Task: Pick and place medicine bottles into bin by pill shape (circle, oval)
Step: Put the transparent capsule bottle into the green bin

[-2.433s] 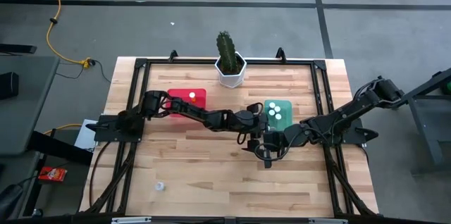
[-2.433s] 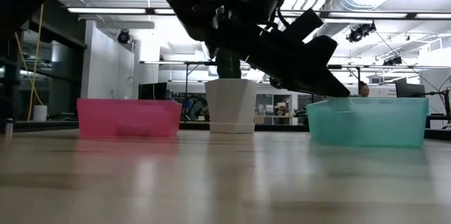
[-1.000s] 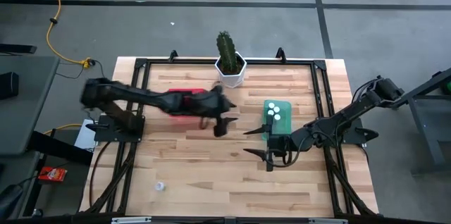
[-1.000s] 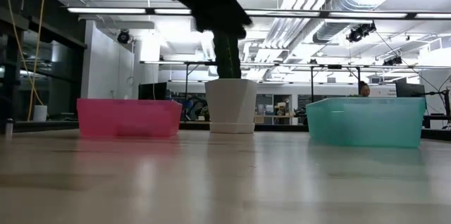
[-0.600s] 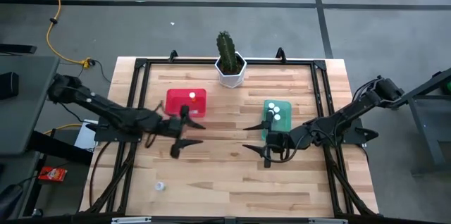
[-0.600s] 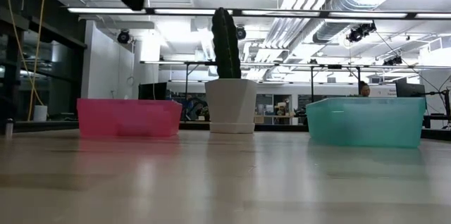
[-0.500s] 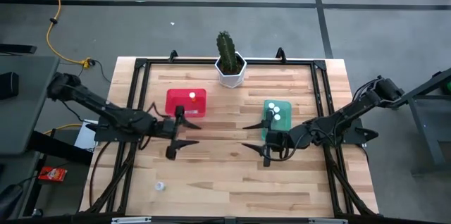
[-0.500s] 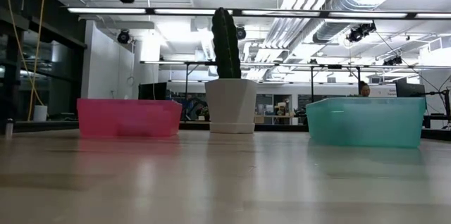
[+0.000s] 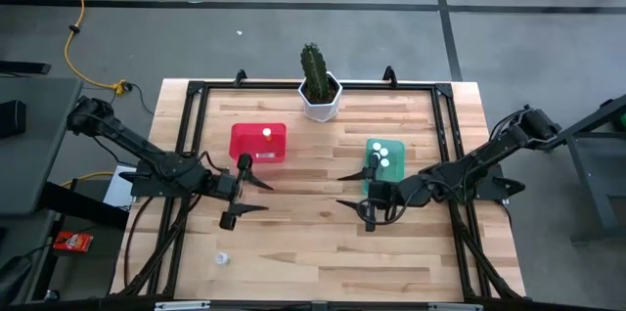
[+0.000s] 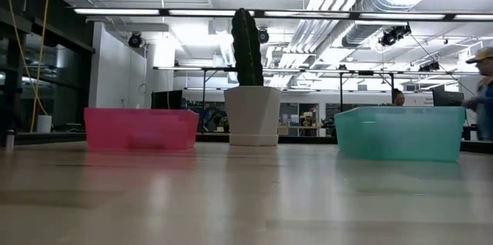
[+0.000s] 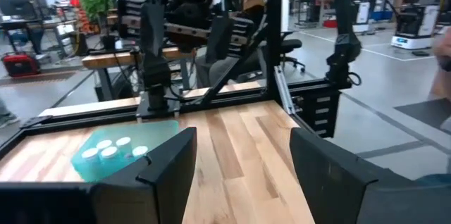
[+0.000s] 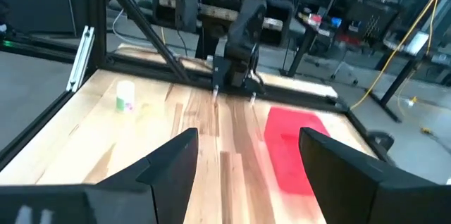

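One white-capped medicine bottle [image 9: 222, 258] stands upright on the bare table near the front left; it also shows in the right wrist view [image 12: 125, 97]. Another bottle [image 9: 265, 134] stands in the red bin [image 9: 258, 153]. Several white caps [image 9: 382, 155] show in the teal bin [image 9: 389, 171], and also in the left wrist view [image 11: 106, 150]. My left gripper [image 9: 266, 199] is open and empty over the table, just nearer than the red bin. My right gripper [image 9: 340, 190] is open and empty, left of the teal bin. The two grippers point at each other.
A white hexagonal pot with a cactus [image 9: 319, 96] stands at the far middle, between the two bins. A black frame [image 9: 186, 135] runs round the table. In the low view a person [image 10: 484, 95] stands in the room behind the table, at the right.
My left arm has swung from the table's middle toward the left and near edges, and has drawn back out of the low view. The bins and bottles have kept still.
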